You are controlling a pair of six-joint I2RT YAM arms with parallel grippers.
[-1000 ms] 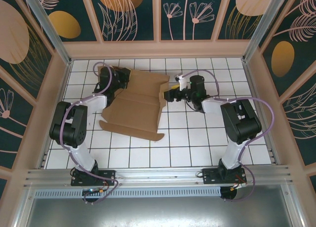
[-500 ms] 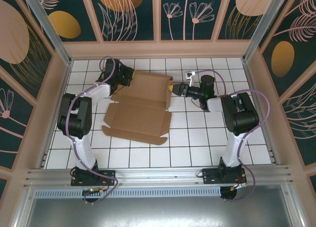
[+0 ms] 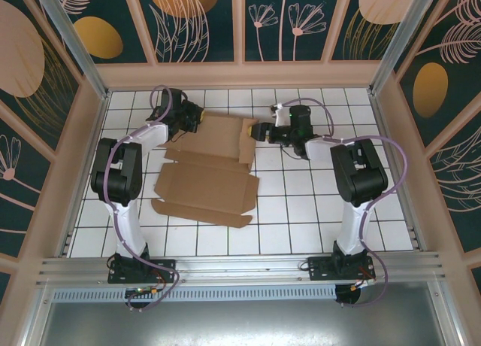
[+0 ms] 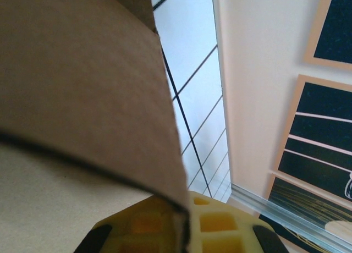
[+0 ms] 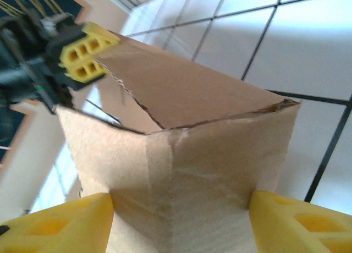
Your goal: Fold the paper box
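The paper box (image 3: 207, 182) is a brown die-cut cardboard sheet lying left of centre on the white tiles, its far panel lifted. My left gripper (image 3: 197, 117) is at the far-left corner of that panel. In the left wrist view the cardboard edge (image 4: 82, 99) runs down into the left gripper (image 4: 181, 223), whose yellow pads are shut on it. My right gripper (image 3: 258, 131) is at the panel's right end. In the right wrist view a folded cardboard corner (image 5: 192, 170) fills the right gripper (image 5: 179, 225), touching both yellow fingers (image 5: 55, 223). The left gripper (image 5: 82, 55) shows at the far edge.
The white tiled floor (image 3: 316, 203) stretches to the right of the box and in front of it. Beige walls (image 3: 240, 75) enclose the tiles on three sides, close behind both grippers. An aluminium rail (image 3: 240, 267) with the arm bases runs along the near edge.
The left gripper has moved down with its corner of the box's far panel. The right gripper has come in around the panel's right end, and its jaws have narrowed onto the folded corner.
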